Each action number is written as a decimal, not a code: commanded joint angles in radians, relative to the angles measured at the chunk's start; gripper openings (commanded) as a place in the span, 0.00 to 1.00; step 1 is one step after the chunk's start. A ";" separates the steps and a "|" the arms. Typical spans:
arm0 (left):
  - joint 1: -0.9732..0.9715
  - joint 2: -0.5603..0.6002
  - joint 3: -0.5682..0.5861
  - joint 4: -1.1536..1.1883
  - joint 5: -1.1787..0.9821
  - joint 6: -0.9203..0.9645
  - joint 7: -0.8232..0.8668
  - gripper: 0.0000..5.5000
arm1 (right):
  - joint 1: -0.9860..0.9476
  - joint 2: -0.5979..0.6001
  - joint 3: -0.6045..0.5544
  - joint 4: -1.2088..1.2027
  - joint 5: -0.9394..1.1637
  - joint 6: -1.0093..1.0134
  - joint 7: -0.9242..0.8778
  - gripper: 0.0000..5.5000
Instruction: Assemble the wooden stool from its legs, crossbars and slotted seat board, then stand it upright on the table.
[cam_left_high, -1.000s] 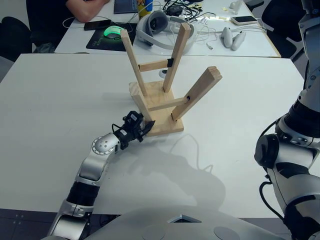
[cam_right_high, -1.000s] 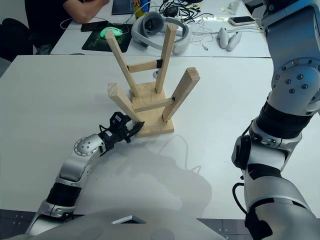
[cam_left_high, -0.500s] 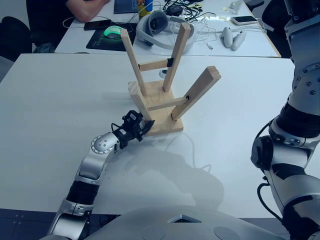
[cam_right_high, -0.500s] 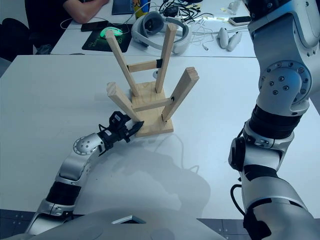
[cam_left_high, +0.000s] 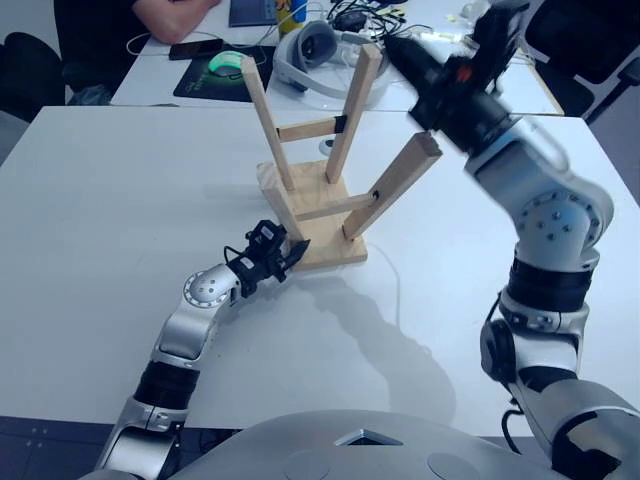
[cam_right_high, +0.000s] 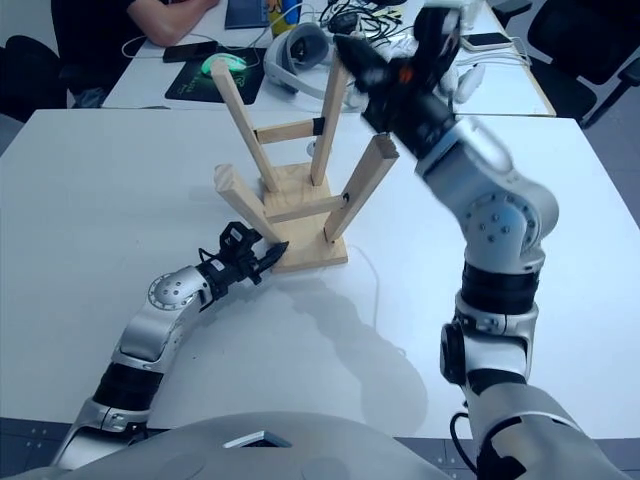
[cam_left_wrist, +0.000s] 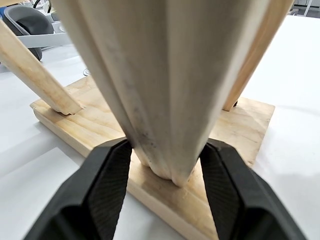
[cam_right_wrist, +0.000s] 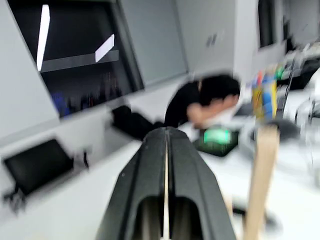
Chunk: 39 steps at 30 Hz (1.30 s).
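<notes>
The wooden stool stands upside down, its seat board (cam_left_high: 332, 256) flat on the white table (cam_left_high: 120, 200) and its legs pointing up. Two crossbars (cam_left_high: 306, 130) (cam_left_high: 330, 208) join the legs. My left gripper (cam_left_high: 286, 250) is at the seat's near-left corner, shut on the base of the near-left leg (cam_left_high: 282, 214); in the left wrist view its fingers (cam_left_wrist: 107, 185) press both sides of that leg (cam_left_wrist: 150, 75). My right gripper (cam_left_high: 402, 52) hangs shut and empty above the stool, beside the top of the far-right leg (cam_left_high: 356, 105). The front-right leg (cam_left_high: 402, 185) leans outward.
A second table behind holds a headset (cam_left_high: 312, 48), a green-lit mouse (cam_left_high: 226, 62), controllers (cam_left_high: 466, 74), a phone (cam_left_high: 490, 40) and cables. A person sits at its far left. There is free table surface left of and in front of the stool.
My right arm has swung in from the right edge, and its gripper now hangs over the stool's leg tops. The left gripper and the stool have not moved.
</notes>
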 joint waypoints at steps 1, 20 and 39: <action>0.020 0.000 0.003 0.038 0.020 0.020 0.021 0.39 | -0.213 -0.078 -0.110 0.047 -0.037 -0.145 0.074 0.00; 0.017 0.018 0.014 0.008 0.008 0.041 0.020 0.39 | 0.717 -0.291 0.488 -0.004 -0.178 0.272 0.222 0.00; -0.033 0.065 0.011 0.074 0.007 0.011 -0.054 0.39 | 0.338 -0.042 0.064 0.206 -0.100 -0.056 0.108 0.00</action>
